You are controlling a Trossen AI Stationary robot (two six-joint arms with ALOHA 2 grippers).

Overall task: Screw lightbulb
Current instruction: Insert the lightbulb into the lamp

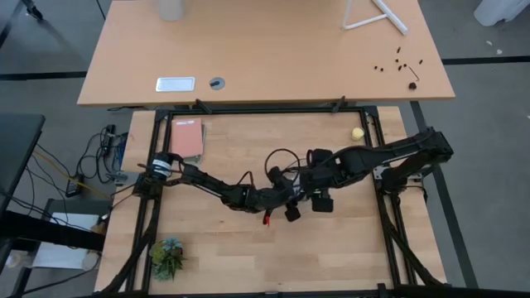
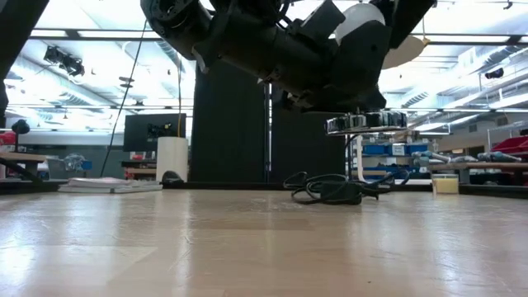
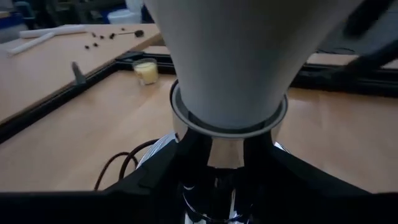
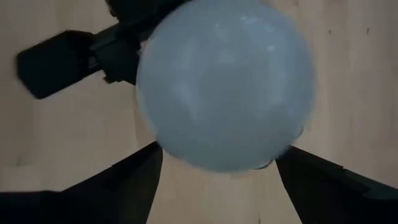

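Mid-desk, the left tool point(image 1: 291, 204) clamps the socket point(image 3: 214, 205) steady under the lightbulb point(image 4: 224, 84), while the right tool point(image 1: 319, 197) straddles the globe, fingers spread, apparently regripping for another twist.

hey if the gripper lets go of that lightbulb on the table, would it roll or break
The lightbulb would probably roll: its globe is round and smooth. Its frosted shell looks thin, so likely fragile and light. Its smooth, narrowing neck might slip between the fingers.

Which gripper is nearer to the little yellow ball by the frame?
The right. Its gripper is mid-table beside the lightbulb, with the yellow ball off toward the far right corner. The left gripper sits slightly farther away.
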